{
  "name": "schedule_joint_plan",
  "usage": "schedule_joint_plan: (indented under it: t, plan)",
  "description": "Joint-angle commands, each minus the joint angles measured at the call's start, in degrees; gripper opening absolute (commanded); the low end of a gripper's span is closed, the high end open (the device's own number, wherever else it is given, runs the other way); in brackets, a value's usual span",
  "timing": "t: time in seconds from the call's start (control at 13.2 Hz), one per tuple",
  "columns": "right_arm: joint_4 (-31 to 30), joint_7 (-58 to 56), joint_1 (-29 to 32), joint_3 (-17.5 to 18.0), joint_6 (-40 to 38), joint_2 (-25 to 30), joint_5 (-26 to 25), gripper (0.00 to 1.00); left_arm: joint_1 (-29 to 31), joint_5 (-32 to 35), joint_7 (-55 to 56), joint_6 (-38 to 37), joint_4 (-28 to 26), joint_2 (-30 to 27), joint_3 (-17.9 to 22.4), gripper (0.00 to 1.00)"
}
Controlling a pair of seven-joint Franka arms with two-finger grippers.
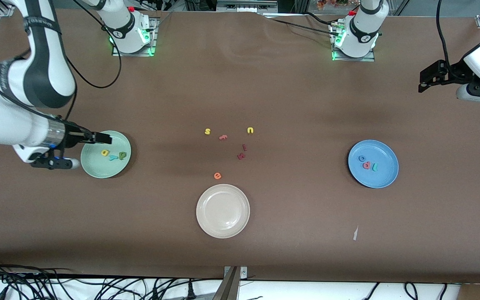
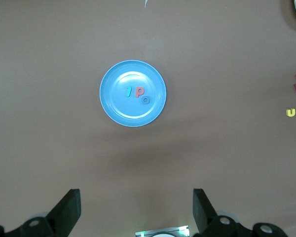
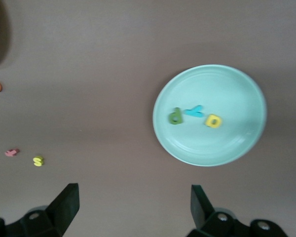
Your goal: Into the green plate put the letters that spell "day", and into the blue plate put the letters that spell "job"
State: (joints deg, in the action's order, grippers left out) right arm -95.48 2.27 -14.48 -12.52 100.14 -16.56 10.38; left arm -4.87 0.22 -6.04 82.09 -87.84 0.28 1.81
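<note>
So the cream-white plate [image 1: 223, 211] sits mid-table, closest to the front camera, and I'll place everything off that. The green plate [image 1: 106, 154] is toward the right arm's end from it and a bit farther from the camera, with the dark green d [image 1: 122, 155], teal y [image 1: 113, 157] and yellow a [image 1: 105, 153] lying in it in a row. The blue plate [image 1: 373, 163] is toward the left arm's end from the white plate, holding the blue o [image 1: 361, 158], pink-red b [image 1: 366, 165] and teal j [image 1: 375, 167] close together.

Leftover letters lie farther from the camera than the white plate: orange e [image 1: 217, 176] just beside its rim, then dark red letters [image 1: 242, 153], a yellow s [image 1: 207, 131] and yellow u [image 1: 250, 130].

Right gripper [image 1: 106, 137] is over the green plate's rim, fingers spread wide, nothing in them. Left gripper [image 1: 428, 80] hangs well up past the blue plate toward its own end, also wide and empty.
</note>
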Motion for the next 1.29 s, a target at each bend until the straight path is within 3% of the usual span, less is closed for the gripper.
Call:
schedule_joint_plan:
  t: [0.0, 0.53, 1.21]
  plan:
    - [-1.11, -0.60, 1.64, 1.54, -2.23, 3.97, -3.35, 1.00, -0.14, -0.22, 0.15, -0.96, 1.79, 0.77, 0.12, 1.00]
    - [-0.06, 8.19, 4.89, 1.97, -8.81, 10.31, -4.14, 1.00, -0.14, -0.13, 0.15, -0.96, 1.88, 0.77, 0.12, 1.00]
    - [1.17, 7.93, 7.18, 4.26, -8.65, 12.95, -9.77, 1.00, -0.06, -0.13, 0.15, -0.96, 1.88, 0.77, 0.12, 1.00]
